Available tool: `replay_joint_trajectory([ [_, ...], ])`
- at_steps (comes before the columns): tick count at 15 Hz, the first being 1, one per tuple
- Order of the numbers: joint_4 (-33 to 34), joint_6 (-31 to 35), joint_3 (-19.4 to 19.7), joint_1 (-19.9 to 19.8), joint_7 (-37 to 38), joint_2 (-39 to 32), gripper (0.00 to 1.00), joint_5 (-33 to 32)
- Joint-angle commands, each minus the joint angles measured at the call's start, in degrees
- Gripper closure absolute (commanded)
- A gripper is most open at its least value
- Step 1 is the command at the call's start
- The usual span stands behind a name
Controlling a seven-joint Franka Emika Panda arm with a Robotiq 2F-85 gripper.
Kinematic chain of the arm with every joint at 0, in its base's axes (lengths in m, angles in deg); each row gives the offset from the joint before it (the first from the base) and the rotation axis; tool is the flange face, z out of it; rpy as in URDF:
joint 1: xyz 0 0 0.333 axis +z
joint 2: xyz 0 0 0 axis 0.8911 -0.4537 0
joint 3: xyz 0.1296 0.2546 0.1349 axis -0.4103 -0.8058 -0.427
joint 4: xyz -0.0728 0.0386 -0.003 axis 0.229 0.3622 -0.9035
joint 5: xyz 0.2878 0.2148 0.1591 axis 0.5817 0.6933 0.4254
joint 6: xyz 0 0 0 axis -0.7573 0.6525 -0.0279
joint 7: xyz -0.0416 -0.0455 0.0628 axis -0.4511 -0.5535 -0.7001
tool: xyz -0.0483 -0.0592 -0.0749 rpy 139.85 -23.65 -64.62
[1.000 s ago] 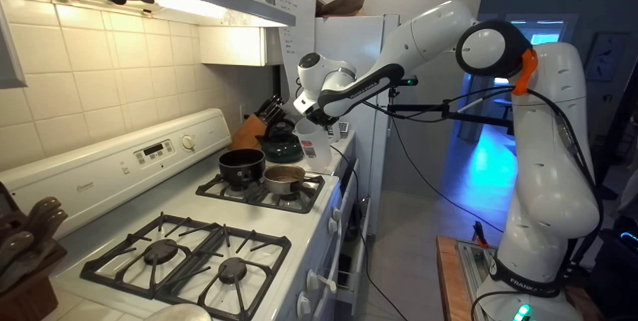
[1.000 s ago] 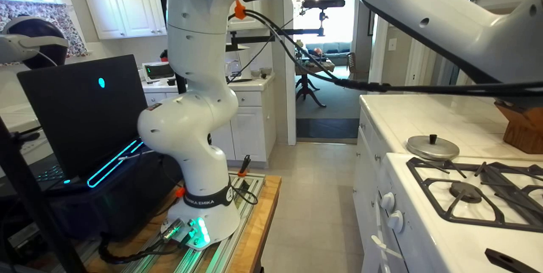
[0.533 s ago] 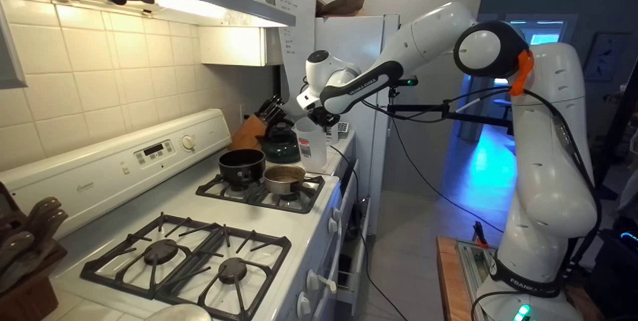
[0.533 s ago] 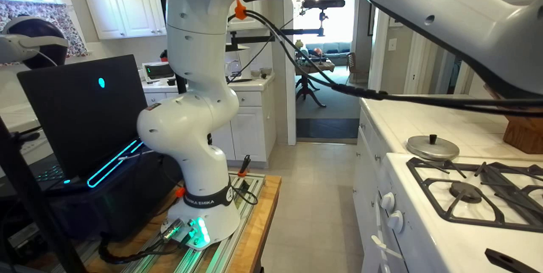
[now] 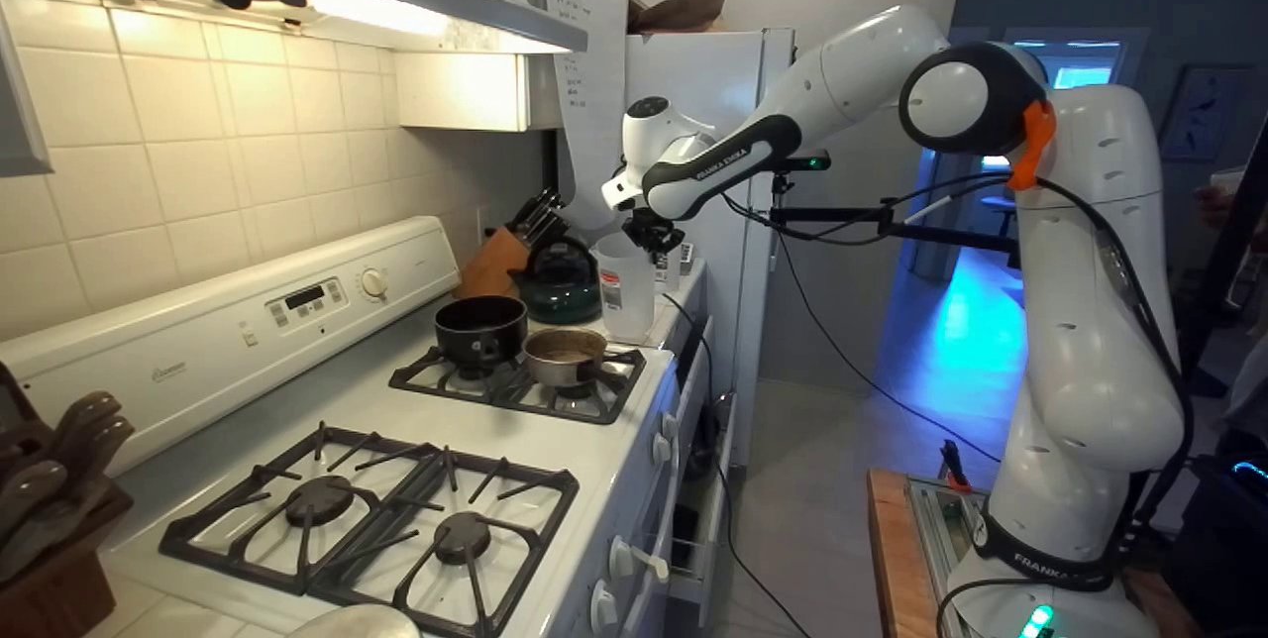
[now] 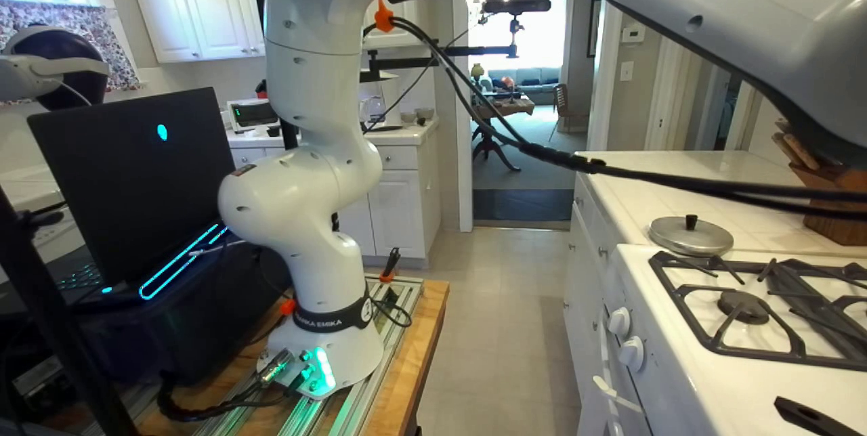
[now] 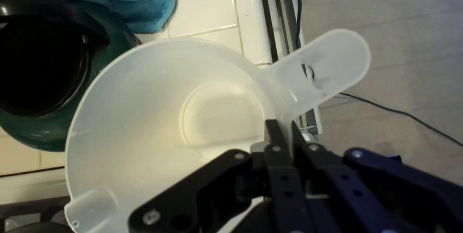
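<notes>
— What surface is shown here?
— A white tiled counter [image 7: 202,5] is seen, fitted against one end of a white gas stove [image 5: 367,400].
— And what is gripped?
— A translucent plastic pitcher [image 7: 155,128] is held by the gripper [image 7: 283,126]. The fingers are brought nearly together, with the pitcher's rim pinched between them close to its handle [image 7: 338,55].
— Where is the pitcher held?
— It is held roughly upright at the counter's stove end. Whether its base is borne by the tiles cannot be told.
— What is set around it?
— A dark green kettle [image 5: 560,299] is placed just beside it; contact between the two cannot be judged. In the wrist view a folded teal towel [image 7: 155,12] is laid on the tiles past the kettle.
— And farther out?
— On the stove a black pot [image 5: 482,333] and a small metal saucepan [image 5: 565,359] are set side by side, and a knife block [image 5: 495,262] is stood near the kettle. In both exterior views a metal lid [image 6: 691,238] is laid beyond the stove's other end.
— And the arm [image 6: 301,192]?
— It is mounted on a wooden table [image 6: 414,328], next to an open laptop [image 6: 129,179].
</notes>
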Motion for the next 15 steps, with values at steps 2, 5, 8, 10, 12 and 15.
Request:
replay_joint_trajectory([
  [2,0.34,1.46,0.99,-1.09,-0.38,-0.25,0.99,4.72],
  [5,1.59,1.09,1.21,-1.61,-1.53,-1.12,0.99,6.03],
  [8,2.64,1.15,0.68,-2.45,-4.66,-2.02,0.99,8.56],
  [10,3.64,1.08,0.49,-2.73,-6.59,-2.80,0.99,10.12],
  [12,4.83,0.74,0.37,-2.80,-7.77,-3.68,0.99,11.22],
  [15,7.04,-0.50,0.38,-2.78,-9.01,-5.16,0.99,11.92],
])
